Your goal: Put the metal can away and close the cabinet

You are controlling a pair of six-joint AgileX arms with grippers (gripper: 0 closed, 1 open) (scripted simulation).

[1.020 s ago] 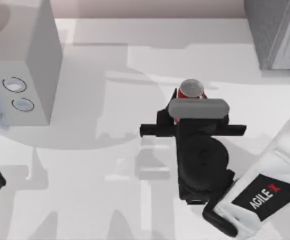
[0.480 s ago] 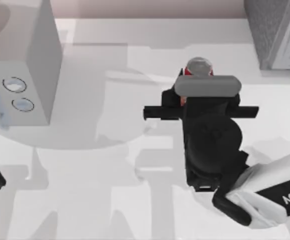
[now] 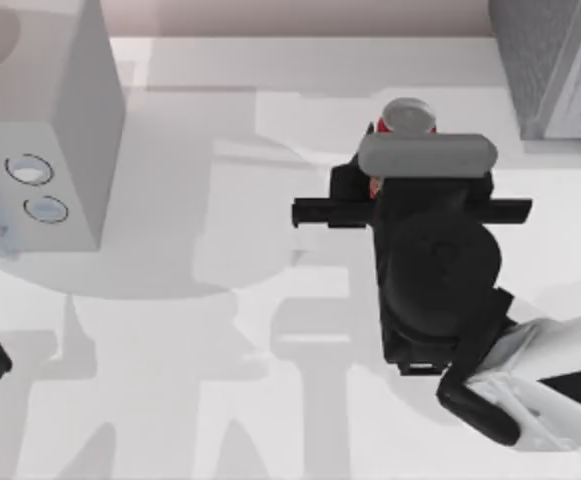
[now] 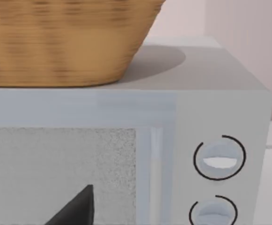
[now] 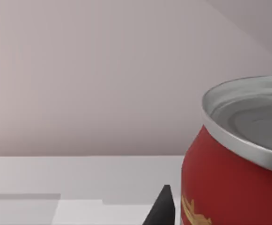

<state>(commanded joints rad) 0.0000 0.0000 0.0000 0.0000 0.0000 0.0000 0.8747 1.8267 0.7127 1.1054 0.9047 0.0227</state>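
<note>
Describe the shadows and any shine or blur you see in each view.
Top view: broad soft grey shadows of arms and boxes on the white table, the right gripper at the metal can. Right wrist view: the can's silver lid gleams. Left wrist view: the wicker basket looks soft and casts a shadow on the pale box.

From above I see the can (image 3: 408,115) at one o'clock, the cabinet (image 3: 550,60) right of it at two, the microwave (image 3: 40,110) at ten, a basket (image 4: 65,37) on top.
</note>
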